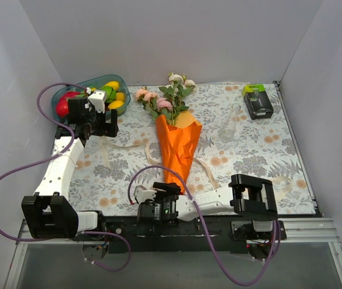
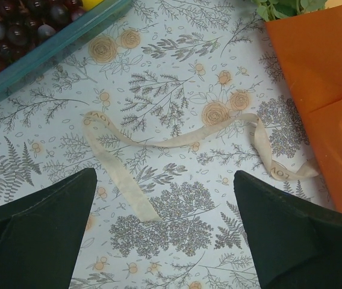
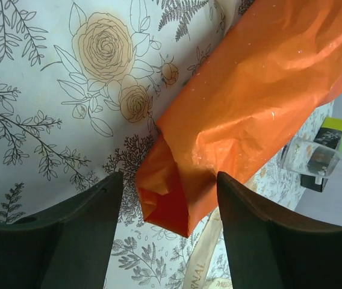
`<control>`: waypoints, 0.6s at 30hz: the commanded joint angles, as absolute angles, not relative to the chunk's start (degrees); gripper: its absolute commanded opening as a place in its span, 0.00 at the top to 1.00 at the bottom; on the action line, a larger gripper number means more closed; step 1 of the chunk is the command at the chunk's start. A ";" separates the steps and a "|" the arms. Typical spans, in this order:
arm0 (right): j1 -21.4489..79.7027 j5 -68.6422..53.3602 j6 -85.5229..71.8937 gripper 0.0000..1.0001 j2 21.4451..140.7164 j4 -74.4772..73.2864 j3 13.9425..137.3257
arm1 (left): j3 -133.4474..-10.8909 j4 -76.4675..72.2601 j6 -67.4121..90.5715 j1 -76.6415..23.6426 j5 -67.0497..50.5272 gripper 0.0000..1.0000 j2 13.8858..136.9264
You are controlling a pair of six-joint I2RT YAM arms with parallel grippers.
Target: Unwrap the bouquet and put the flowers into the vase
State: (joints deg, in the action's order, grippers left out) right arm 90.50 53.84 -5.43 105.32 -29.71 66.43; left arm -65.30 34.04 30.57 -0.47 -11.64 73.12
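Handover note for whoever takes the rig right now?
Left gripper: open, empty, above the loose ribbon.
Right gripper: open, straddling the narrow end of the wrapper.
Bouquet lies mid-table; vase to its right, no flowers in it.
Done: ribbon untied.
To do: strip wrapper, put flowers in vase.

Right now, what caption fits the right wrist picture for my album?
Right gripper, jaws open, straddles the tip of the orange wrapper above the flower-print tablecloth.

the stems of the flowers [image 1: 170, 96] are hidden inside the orange wrapper [image 1: 178, 147], and the vase [image 3: 308, 158] looks blurred.
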 commanded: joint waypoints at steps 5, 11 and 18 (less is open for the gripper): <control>90.53 61.33 -2.11 0.34 107.66 -26.81 68.99 | -66.88 35.25 31.11 -0.09 -12.13 0.02 71.19; 90.53 65.47 -1.23 0.46 109.51 -24.88 69.61 | -67.06 34.98 31.29 -0.09 -12.04 0.02 71.72; 89.39 63.99 -3.51 0.78 108.64 -22.77 68.29 | -66.88 34.89 31.03 -0.09 -11.78 0.02 71.37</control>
